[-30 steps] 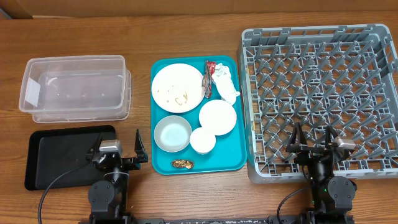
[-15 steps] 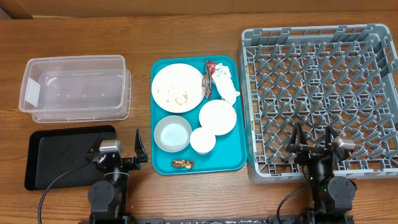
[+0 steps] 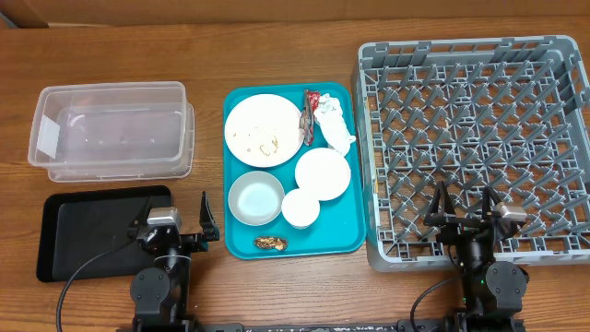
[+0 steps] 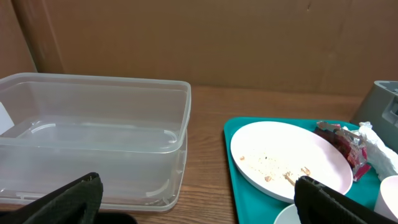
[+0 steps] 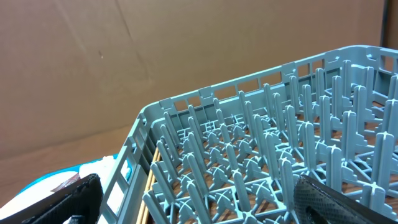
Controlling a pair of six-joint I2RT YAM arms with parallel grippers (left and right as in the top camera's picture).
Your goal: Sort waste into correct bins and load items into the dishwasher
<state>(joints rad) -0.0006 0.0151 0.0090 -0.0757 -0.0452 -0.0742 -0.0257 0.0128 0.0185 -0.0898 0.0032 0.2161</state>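
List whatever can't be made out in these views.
- Black tray: overhead, its near right corner is hidden by the left gripper; only its edge appears in the left wrist view.
- Brown lump: overhead, too small to identify.
- Red wrapper: left wrist, print too blurred to read.
- Dish rack: right wrist, cut off by the right and bottom edges; overhead, the right gripper covers part of its near wall.

Place: robot lab bench staged as a dish-clearing station
Counter [image 3: 277, 286]: wood-grain, with left arm [image 3: 159, 286] and right arm [image 3: 489, 281] mounted at its near edge
Backdrop [image 4: 249, 43]: plain brown board
Props: grey dish rack [image 3: 461, 46], teal tray [image 3: 323, 242], clear tub [image 3: 111, 88] and black tray [image 3: 92, 231], all sitting directly on the counter
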